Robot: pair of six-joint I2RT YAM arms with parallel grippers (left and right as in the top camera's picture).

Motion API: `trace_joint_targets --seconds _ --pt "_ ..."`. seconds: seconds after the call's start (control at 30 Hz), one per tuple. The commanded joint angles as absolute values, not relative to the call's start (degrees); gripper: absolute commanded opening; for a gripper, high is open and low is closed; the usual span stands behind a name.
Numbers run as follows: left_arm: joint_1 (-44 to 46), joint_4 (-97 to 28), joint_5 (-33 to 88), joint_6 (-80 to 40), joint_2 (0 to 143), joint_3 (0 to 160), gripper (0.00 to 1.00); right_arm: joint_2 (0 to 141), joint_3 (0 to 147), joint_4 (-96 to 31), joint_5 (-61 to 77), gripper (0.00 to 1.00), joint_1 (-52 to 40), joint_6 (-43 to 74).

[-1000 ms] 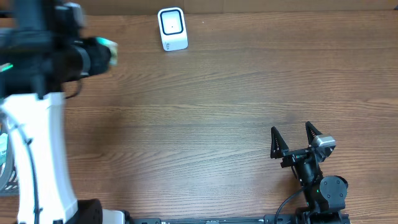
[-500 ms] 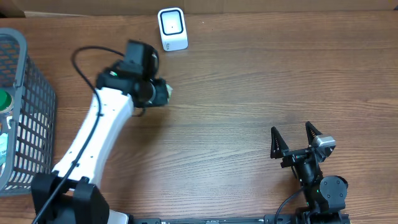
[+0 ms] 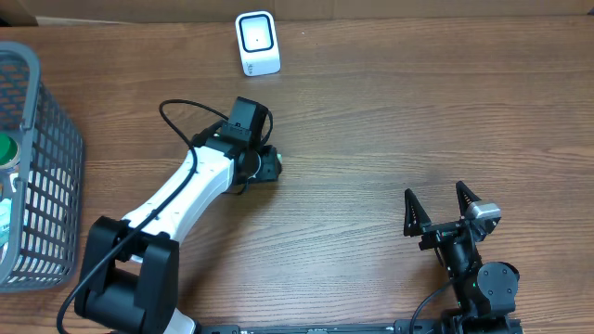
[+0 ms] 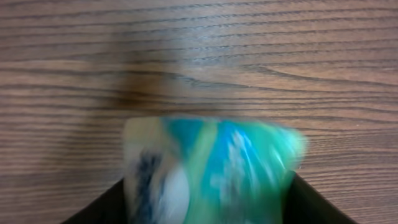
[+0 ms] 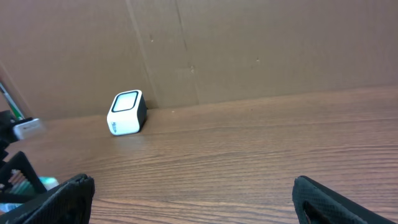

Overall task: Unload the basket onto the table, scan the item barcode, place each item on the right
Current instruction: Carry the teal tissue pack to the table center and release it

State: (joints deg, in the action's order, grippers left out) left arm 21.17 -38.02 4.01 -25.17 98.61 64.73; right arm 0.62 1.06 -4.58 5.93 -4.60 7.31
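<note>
though it is blurred, the green-blue-white item sits in the left end effector, grip unclear.

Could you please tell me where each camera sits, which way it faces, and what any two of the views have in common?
Overhead: above the table, looking straight down; both arms show, left hand mid-table, right hand near its base.
Left wrist: on the left arm, facing down at the wood; its dark fingers flank a blurred green-blue item.
Right wrist: low, facing across the table to a cardboard wall; its own fingers fill the bottom corners.
Shared: overhead and right wrist both show the white scanner.
</note>
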Motion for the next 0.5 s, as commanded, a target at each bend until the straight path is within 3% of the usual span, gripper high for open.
trace_joint_targets --seconds 0.0,0.2,0.47 --pt "21.78 -37.28 3.55 -25.78 99.31 64.34 0.61 0.16 0.45 -4.36 5.61 1.00 -4.86 7.42" --pt "20.21 -41.87 3.57 -25.71 98.78 70.37 0.62 0.16 0.45 -4.38 5.58 1.00 -4.86 7.40" --pt "15.09 -61.73 0.34 -21.43 94.50 93.60 0.62 0.16 0.45 -4.36 5.58 1.00 -4.86 7.42"
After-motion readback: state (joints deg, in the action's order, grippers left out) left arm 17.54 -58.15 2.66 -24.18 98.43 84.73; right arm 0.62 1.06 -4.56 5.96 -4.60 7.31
